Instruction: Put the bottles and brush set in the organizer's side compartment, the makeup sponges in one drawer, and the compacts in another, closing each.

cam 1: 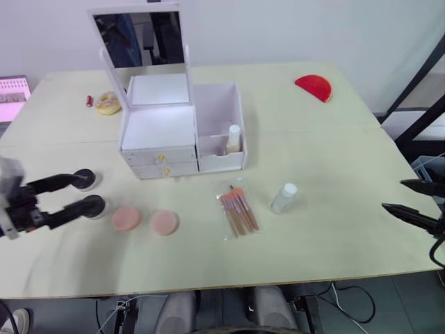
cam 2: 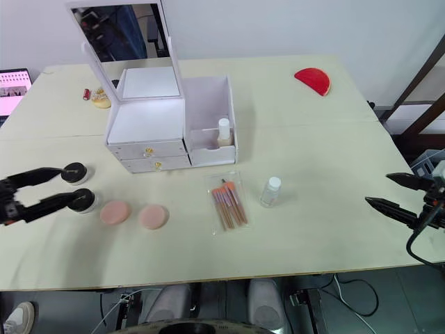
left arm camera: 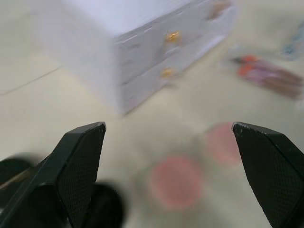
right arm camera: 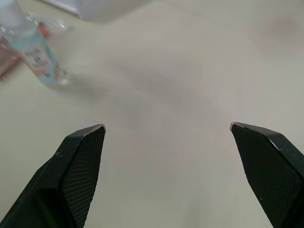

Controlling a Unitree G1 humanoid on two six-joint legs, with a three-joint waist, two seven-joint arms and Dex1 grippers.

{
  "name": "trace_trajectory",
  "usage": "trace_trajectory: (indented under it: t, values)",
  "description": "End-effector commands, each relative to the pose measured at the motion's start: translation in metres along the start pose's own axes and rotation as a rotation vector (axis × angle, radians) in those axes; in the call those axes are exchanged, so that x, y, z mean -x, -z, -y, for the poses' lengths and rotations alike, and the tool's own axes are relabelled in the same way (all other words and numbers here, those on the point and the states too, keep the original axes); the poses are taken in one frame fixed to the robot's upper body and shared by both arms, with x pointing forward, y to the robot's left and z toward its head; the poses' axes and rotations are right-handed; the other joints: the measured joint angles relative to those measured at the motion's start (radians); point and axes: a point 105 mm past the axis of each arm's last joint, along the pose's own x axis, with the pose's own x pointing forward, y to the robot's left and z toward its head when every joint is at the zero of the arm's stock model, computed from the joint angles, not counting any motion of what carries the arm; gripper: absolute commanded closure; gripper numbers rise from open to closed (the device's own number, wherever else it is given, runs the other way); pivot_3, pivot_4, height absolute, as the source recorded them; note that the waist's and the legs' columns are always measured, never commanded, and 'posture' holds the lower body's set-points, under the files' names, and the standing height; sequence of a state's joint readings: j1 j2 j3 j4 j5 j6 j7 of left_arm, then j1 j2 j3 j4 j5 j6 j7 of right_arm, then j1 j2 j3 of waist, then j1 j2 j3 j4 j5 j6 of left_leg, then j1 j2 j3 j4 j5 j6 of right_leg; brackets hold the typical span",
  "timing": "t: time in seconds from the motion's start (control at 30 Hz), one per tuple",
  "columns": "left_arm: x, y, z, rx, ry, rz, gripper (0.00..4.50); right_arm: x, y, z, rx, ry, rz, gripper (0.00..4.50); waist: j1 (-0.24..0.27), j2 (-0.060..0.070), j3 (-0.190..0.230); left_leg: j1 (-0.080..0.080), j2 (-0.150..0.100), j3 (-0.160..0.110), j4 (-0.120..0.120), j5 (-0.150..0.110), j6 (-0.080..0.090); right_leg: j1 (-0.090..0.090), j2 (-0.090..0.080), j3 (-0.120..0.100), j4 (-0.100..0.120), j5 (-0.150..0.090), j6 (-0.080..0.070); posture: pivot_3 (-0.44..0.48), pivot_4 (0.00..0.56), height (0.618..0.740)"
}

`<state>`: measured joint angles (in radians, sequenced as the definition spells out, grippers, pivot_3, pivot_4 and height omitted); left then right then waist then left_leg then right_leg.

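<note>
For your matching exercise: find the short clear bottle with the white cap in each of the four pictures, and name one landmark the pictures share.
Left eye view: clear bottle lies on the table right of the brush set.
Right eye view: clear bottle, again right of the brush set.
Left wrist view: cannot tell; a pale blur at one edge.
Right wrist view: clear bottle near a corner.
Shared landmark: the brush set.

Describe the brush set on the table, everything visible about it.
The brush set is a flat, clear plastic packet holding several slim brushes side by side, with orange-pink heads toward the organizer and brownish handles pointing toward the table's near edge. It lies flat on the table, slightly angled, in front of the side compartment and apart from it. The clear bottle stands beside it, not touching. Neither gripper holds it.
</note>
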<state>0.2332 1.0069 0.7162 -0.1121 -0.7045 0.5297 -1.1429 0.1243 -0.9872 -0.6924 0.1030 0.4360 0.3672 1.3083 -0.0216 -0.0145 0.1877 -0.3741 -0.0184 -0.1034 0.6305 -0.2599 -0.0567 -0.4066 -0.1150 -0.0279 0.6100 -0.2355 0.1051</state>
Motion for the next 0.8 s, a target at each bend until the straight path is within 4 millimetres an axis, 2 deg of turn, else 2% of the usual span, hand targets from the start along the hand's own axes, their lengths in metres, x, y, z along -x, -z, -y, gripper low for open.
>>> trace_trajectory:
  t: [0.03,0.1,0.2,0.37,0.53,0.7,0.8]
  values:
    - [0.031,-0.003,-0.028,-0.049,-0.121,-0.016,0.00,0.007,-0.007,0.007,0.035,0.022,0.018,0.02,0.001,0.000,0.000,-0.001,0.000,0.000,0.000,0.000,0.000,-0.001,-0.001,0.000,0.000,0.000,0.000,0.000,0.150,0.739]
    - [0.047,0.007,-0.041,-0.031,-0.176,-0.048,0.00,0.008,-0.005,0.011,0.029,0.036,0.013,0.02,0.002,0.000,0.000,-0.001,0.000,0.002,0.000,0.000,0.000,-0.001,-0.003,0.000,0.000,0.000,0.000,0.000,0.150,0.739]
    - [0.076,0.028,-0.062,-0.023,-0.304,-0.112,0.00,0.026,0.011,0.030,0.016,0.132,-0.043,0.02,0.004,0.000,0.000,-0.001,-0.001,0.004,-0.003,0.000,0.000,-0.002,-0.004,0.000,-0.001,0.000,0.000,0.000,0.150,0.739]
    - [0.093,0.034,-0.071,-0.020,-0.364,-0.105,0.00,0.043,0.011,0.045,0.010,0.202,-0.037,0.02,0.011,-0.001,0.000,-0.001,-0.001,0.006,-0.007,-0.003,0.002,-0.003,-0.004,0.000,-0.002,0.001,-0.002,0.000,0.150,0.739]
    - [0.077,0.027,-0.066,-0.045,-0.313,-0.068,0.00,0.029,0.004,0.041,0.035,0.165,-0.014,0.02,0.008,-0.001,-0.001,0.000,0.000,0.006,-0.007,-0.003,0.002,-0.002,-0.004,0.000,-0.001,-0.001,0.002,0.000,0.150,0.739]
    - [0.055,0.007,-0.060,-0.084,-0.253,-0.004,0.00,0.010,-0.012,0.028,0.088,0.098,0.002,0.02,0.008,-0.001,-0.001,0.000,0.000,0.006,-0.004,-0.003,0.002,-0.002,-0.004,0.001,0.000,-0.001,0.002,0.000,0.150,0.739]
    - [0.023,0.002,-0.037,-0.103,-0.125,0.015,0.00,-0.015,-0.032,0.004,0.128,-0.011,0.044,0.02,0.006,0.000,-0.001,0.000,0.000,0.006,-0.004,-0.003,0.002,-0.001,-0.004,0.001,0.000,-0.001,0.003,0.000,0.150,0.739]
